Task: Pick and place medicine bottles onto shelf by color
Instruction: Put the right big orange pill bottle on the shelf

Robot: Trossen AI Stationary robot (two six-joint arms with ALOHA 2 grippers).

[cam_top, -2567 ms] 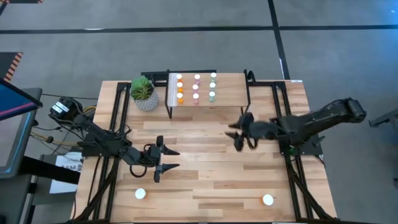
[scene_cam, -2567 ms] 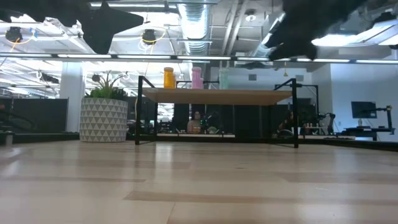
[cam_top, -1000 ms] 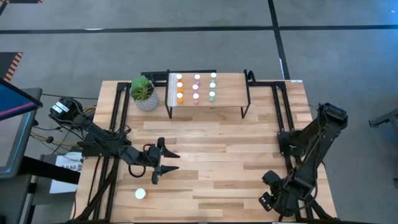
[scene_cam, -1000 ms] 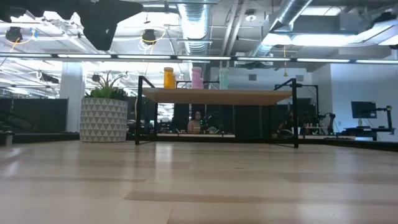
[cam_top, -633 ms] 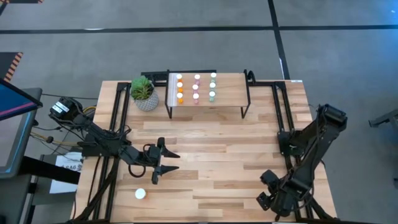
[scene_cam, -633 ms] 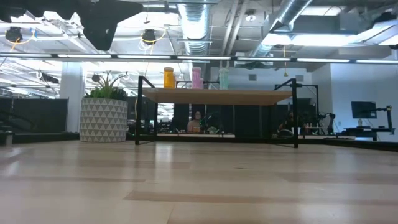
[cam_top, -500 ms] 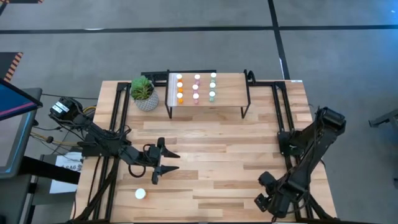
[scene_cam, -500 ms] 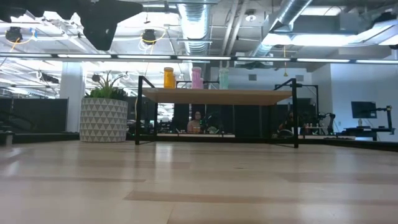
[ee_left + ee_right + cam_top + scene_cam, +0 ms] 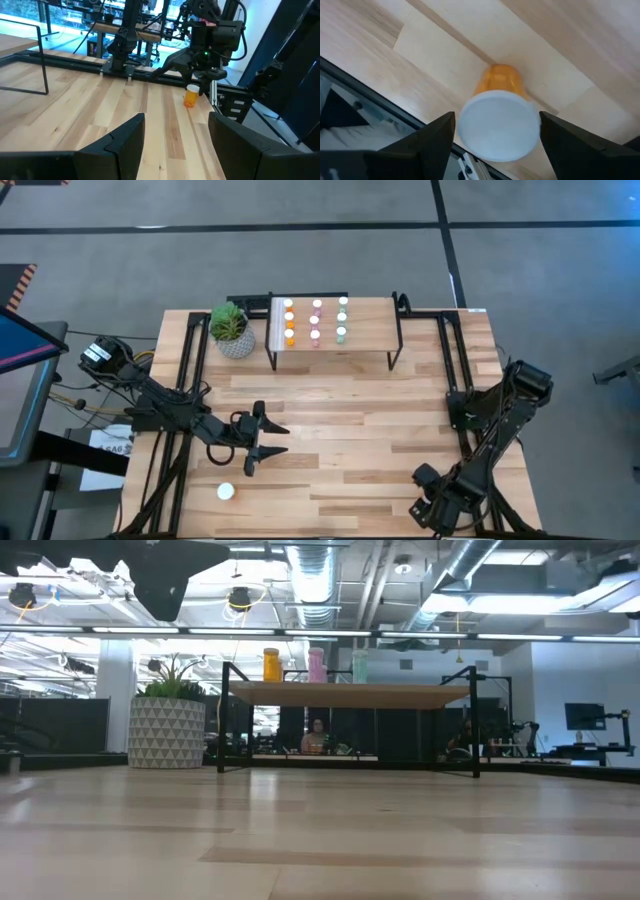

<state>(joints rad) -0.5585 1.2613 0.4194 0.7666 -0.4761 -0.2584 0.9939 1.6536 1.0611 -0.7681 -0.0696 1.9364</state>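
At the left of the bench (image 9: pixel 350 410) the left arm (image 9: pixel 190 420) waits above the wood. Its jaws stand half open and hold nothing. Just in front of them, near the front edge, one bottle (image 9: pixel 225 492) stands alone. From above we see only its white cap, so we cannot tell its colour.

At the back left stands one green plant (image 9: pixel 229 322) in a white patterned pot.

Right beside the plant is the shelf (image 9: pixel 370 325). We count nine medicine bottles on it, in three lines of three: three orange bottles (image 9: pixel 289 320) at the left, three pink bottles (image 9: pixel 316 320) in the middle and three teal bottles (image 9: pixel 342 319) at the right. All nine are upright with white caps.

At the front right corner the right arm (image 9: pixel 500 415) is folded down over one more orange bottle (image 9: pixel 502 80), which stands on the bench near the edge. Its jaws are open, one on each side of the white cap. They have no visible hold on the bottle, and on one side we see a thin gap.

So two bottles stand on the bench, well apart from each other and from the shelf.
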